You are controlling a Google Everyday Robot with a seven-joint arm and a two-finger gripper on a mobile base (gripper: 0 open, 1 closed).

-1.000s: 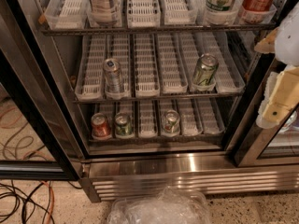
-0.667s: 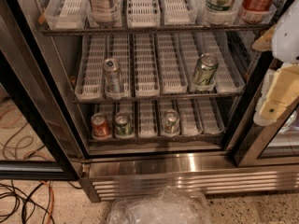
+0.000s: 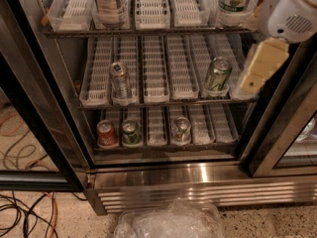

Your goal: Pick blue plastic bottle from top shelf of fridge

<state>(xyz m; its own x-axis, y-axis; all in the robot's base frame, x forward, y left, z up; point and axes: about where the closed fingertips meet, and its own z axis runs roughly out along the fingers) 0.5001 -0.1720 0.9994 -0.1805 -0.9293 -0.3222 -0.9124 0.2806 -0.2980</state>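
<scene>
Standing open, the fridge (image 3: 188, 175) fills the frame, top shelf (image 3: 148, 31) along the upper edge. The blue plastic bottle (image 3: 110, 1) stands upright on it at upper left, cap cropped off, pale label showing. The hand (image 3: 257, 68) hangs at upper right, so the bottle lies left and slightly up. The hand is apart.

The blue plastic bottle (image 3: 110, 1) stands left on the top shelf (image 3: 148, 31), the gripper (image 3: 260, 67) well right of it
</scene>
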